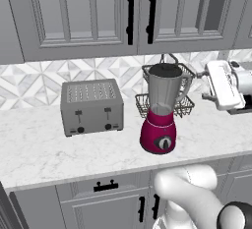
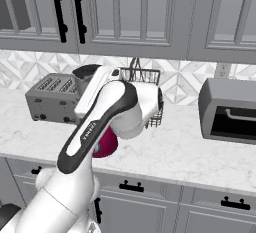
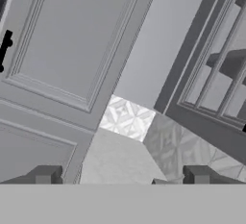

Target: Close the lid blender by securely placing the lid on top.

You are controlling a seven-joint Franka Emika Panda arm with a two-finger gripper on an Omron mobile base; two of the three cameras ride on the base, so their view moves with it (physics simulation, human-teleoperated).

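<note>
Black lid [image 1: 165,69] already sits atop the magenta blender [image 1: 161,109] on the counter [image 1: 44,144], gripper [image 3: 120,179] spread wide, empty, facing cabinets; arguably just confirming its seating remains.

Before me, grey wall cabinets [image 1: 78,12] hang over a diamond-patterned tile backsplash [image 1: 34,83] and white marble tabletop [image 1: 44,149].

Arm [image 2: 97,127] bent up from base, elbow high, forearm reaching far and right. Gripper [image 3: 120,179] empty, fingertips [image 3: 45,175] spread wide apart, aimed sideways, off the counter.
</note>
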